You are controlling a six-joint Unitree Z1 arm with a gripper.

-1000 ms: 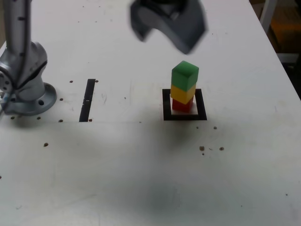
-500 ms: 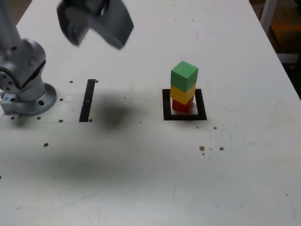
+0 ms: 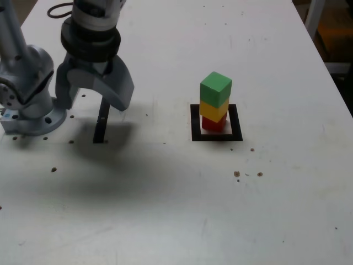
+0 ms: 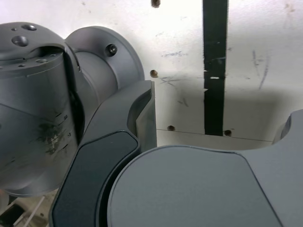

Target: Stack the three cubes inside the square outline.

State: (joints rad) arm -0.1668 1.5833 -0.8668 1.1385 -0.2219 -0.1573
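My gripper (image 3: 94,105), jaws spread wide and nothing between them, hangs over the black strip (image 3: 102,118), close to my own base (image 3: 34,118). The tower stands well off toward the exterior view's right: green block (image 3: 215,86) on yellow block (image 3: 214,109) on red block (image 3: 213,123), within the black square (image 3: 196,122). The upper two sit slightly askew, yet upright. The wrist view shows strip and base, no blocks.

Stacking looks finished, I judge. Nothing calls for reaching across; the next move is likely to settle near my base, on the side away from the tower. Any swing back toward the square would risk a knock.
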